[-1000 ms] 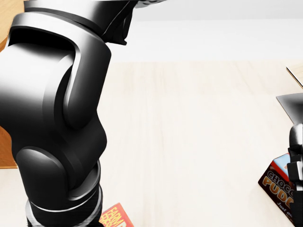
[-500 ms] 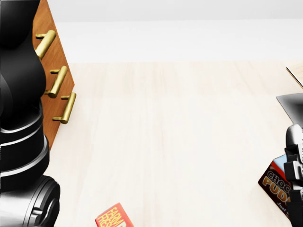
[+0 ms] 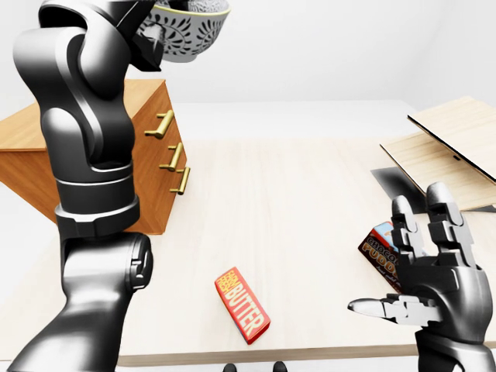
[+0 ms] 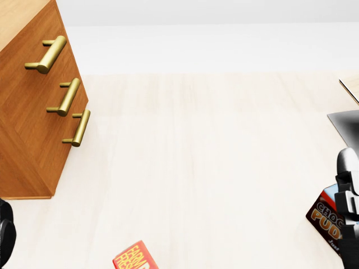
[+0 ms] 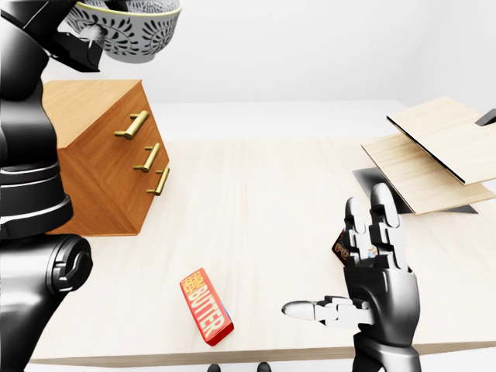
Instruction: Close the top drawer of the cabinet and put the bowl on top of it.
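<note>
With the top drawer (image 4: 33, 61) of the cabinet (image 5: 101, 178) looking shut, the left hand (image 5: 77, 46) is gripping the bowl (image 5: 128, 35) at the frame's upper left, above the cabinet and not yet set down, while the right hand (image 5: 380, 291) is hovering over the desk (image 3: 294, 217), fingers spread and empty.

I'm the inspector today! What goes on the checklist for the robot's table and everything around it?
Surface: pale wooden table, no spills seen.
Job's things: cabinet, all three drawer fronts look flush, including the one with the top drawer handle; patterned bowl held in the air over the cabinet, not on it yet.
Clutter: red butter box near the table's bottom edge; pudding box beside the right robot hand; wooden boards at right.
Grippers: left robot hand grips the bowl; right robot hand open, empty.
Cables: nothing seen.
Surroundings: plain white walls.
</note>
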Controlling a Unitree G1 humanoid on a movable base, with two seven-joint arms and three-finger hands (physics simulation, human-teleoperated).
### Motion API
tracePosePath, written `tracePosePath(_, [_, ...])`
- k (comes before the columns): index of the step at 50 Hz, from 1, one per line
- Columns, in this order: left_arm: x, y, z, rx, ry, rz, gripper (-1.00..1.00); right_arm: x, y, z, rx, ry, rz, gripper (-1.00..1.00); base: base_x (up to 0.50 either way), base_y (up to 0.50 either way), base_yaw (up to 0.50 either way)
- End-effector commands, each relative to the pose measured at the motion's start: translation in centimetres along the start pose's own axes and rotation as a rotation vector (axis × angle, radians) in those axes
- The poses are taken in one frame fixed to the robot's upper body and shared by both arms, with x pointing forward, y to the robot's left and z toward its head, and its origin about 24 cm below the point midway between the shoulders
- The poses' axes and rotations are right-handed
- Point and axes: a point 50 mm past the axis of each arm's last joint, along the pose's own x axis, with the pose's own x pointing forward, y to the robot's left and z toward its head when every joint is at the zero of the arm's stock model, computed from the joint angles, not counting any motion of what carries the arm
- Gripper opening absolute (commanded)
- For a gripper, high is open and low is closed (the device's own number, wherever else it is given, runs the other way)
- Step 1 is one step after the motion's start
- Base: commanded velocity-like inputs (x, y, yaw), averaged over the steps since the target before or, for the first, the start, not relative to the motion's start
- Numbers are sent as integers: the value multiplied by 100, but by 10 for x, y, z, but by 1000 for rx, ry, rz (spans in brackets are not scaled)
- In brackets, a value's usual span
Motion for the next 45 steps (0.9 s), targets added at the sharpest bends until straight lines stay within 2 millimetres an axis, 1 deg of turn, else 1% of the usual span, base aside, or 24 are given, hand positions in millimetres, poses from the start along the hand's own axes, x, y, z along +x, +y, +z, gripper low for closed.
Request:
tracePosePath(1, [6, 4, -44, -72, 91, 70, -100, 0, 0, 1, 0, -2, -1, 100, 0, 0, 0])
tracePosePath(2, [6, 4, -45, -74, 91, 71, -100, -1, 0, 1, 0, -2, -1, 100, 0, 0, 0])
tracePosePath(5, [6, -1, -55, -117, 110, 86, -100, -1, 0, 1, 0, -2, -1, 100, 0, 0, 0])
tracePosePath(7, [6, -1, -57, -122, 112, 92, -100, -1, 0, 1, 0, -2, -1, 100, 0, 0, 0])
tracePosePath(8, [6, -3, -62, -130, 129, 93, -100, 0, 0, 1, -1, -2, -1, 100, 0, 0, 0])
tracePosePath(12, [6, -4, -71, -142, 150, 111, -100, -1, 0, 2, 0, -7, -3, 100, 0, 0, 0])
tracePosePath(17, [6, -14, -82, -161, 189, 112, -100, 0, 0, 1, -1, -4, -2, 100, 0, 0, 0])
tracePosePath(20, [6, -20, -93, -175, 231, 124, -100, -1, 0, 2, -1, -6, -2, 100, 0, 0, 0])
tracePosePath(28, [5, -40, -115, -219, 330, 130, -100, 0, 0, 0, -1, 0, 0, 100, 0, 0, 0])
tracePosePath(32, [4, -47, -122, -236, 364, 129, -100, -1, 2, -1, -1, 6, 2, 100, 0, 0, 0])
tracePosePath(37, [2, -50, -134, -248, 414, 139, -100, -1, 2, -2, -3, 7, 3, 100, 0, 0, 0])
tracePosePath(45, [-3, -64, -151, -273, 511, 142, -100, 0, 3, -4, -6, 10, 6, 100, 0, 0, 0])
